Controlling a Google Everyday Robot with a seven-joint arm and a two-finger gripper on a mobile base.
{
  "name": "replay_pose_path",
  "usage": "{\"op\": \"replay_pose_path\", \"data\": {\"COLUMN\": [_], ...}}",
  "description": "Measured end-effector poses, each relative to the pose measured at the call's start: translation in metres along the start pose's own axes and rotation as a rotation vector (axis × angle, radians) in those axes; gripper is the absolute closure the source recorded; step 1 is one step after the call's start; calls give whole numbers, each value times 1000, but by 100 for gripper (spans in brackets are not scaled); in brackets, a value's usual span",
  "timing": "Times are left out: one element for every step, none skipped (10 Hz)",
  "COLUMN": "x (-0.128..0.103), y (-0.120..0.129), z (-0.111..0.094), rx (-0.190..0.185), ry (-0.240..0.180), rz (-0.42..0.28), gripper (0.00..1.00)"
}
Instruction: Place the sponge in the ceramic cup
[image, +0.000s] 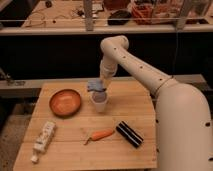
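Nearest me on the wooden table (70, 152) lay 3 things in a loose row: a white tube (43, 138) at the left, an orange carrot (100, 135) in the middle, and a black striped block (129, 134) just to its right, none of them touching.

Further back, the orange bowl (65, 102) sat on the left half of the table. Just to its right stood the ceramic cup (100, 103), upright and apart from the bowl.

The sponge (96, 86) was off the table, directly over the cup's mouth and shifted a little toward the bowl side, its underside at or just above the rim. The end effector (103, 85) pointed straight down right against the sponge's right edge, also over the cup. It was gripping the sponge.

Behind that, the 1 white arm (135, 65) rose from the end effector and bent away to the right.
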Motion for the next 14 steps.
{"op": "replay_pose_path", "data": {"x": [0,0,0,0,0,0,0,0,1,1,1,1,1,1], "y": [0,0,0,0,0,-1,-1,-1,-1,-1,-1,-1,-1,-2], "z": [0,0,0,0,0,0,0,0,0,0,0,0,0,0], "rx": [1,1,1,2,2,2,3,3,4,4,4,5,5,6], "ry": [0,1,1,1,2,2,2,2,3,3,4,4,4,5], "rz": [2,4,5,6,8,9,11,12,14,15,17,19,20,21], "gripper": [77,78,82,84,84,84,84,84,84,84,84,84,84,84]}}
